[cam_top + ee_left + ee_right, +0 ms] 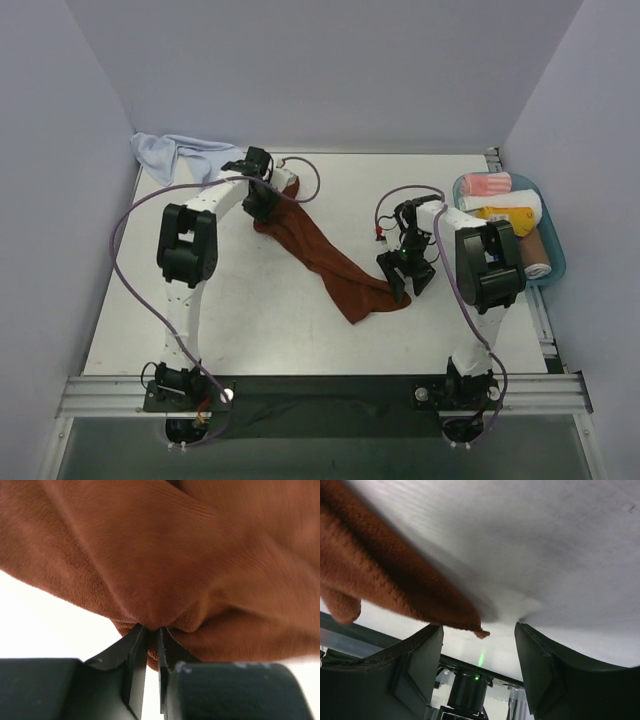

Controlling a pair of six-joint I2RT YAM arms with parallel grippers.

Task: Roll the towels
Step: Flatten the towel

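The rust-brown terry towel (325, 255) is one plain colour on the matte white counter (250, 320). The soft cloth towel (180, 155) at the far left corner is pale light-blue. At the right edge, a teal plastic tray (559, 258) holds a pink-and-white striped rolled cloth (487, 184), a yellow folded cloth (503, 213) and a tan rolled cloth (537, 256). The left fingers (125, 655) and right fingers (545, 665) are black.

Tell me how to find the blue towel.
Start at the white table and go to its far left corner. The light-blue towel lies crumpled there. It's the only pale blue cloth; the rust-brown towel nearby stretches across the middle.
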